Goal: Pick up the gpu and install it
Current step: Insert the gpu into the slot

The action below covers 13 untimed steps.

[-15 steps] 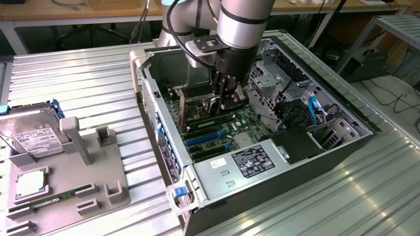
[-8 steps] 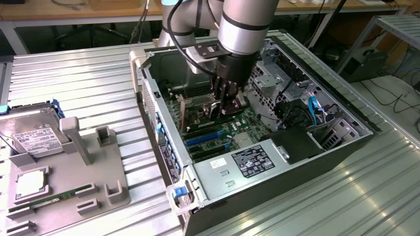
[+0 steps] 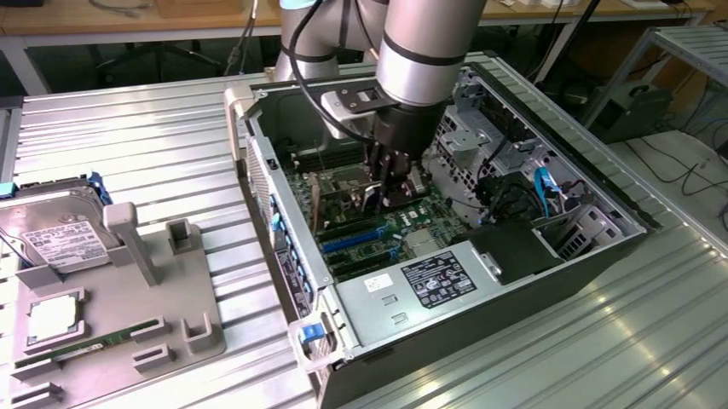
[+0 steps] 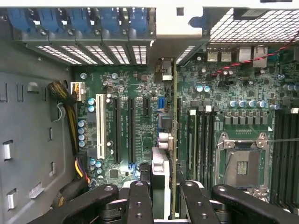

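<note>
My pincer (image 3: pixel 384 198) reaches down inside the open black metal computer case (image 3: pixel 489 358) and pinches the gpu (image 4: pixel 164 170), a thin dark circuit card held on edge between my black fingers (image 4: pixel 140 200). Directly beneath the pincer lies the green motherboard (image 4: pixel 140 84), and just beside the card run long black slots (image 4: pixel 116 135) and one white slot (image 4: pixel 99 126). Near the pincer, a grey power-supply box (image 3: pixel 387 298) carries a black label (image 3: pixel 438 277) with print too small to read. Well away from the pincer, outside the case, a silver hard drive (image 3: pixel 68 213) bears a white label (image 3: pixel 54 240), also unreadable.
</note>
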Available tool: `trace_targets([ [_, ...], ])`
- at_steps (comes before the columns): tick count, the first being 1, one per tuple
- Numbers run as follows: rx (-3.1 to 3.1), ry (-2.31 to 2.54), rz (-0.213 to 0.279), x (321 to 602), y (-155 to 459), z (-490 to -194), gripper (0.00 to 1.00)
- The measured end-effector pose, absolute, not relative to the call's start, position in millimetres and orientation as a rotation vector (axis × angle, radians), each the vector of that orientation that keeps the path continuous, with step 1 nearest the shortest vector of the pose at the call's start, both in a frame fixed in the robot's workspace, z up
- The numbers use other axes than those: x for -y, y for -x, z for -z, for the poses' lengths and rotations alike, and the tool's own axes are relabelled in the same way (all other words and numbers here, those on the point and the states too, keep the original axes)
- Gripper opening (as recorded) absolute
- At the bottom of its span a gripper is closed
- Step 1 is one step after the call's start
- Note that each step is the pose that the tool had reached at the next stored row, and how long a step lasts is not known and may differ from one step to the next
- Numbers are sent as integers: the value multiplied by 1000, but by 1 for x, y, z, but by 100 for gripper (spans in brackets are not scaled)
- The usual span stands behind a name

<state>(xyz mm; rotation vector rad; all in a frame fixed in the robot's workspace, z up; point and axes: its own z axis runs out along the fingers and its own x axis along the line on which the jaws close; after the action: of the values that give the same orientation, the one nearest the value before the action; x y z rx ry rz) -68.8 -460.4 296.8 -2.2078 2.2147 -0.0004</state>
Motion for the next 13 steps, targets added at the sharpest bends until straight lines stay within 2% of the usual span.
trace_targets([
  [13, -2225, 2207, -10, 459, 73, -273, 29],
])
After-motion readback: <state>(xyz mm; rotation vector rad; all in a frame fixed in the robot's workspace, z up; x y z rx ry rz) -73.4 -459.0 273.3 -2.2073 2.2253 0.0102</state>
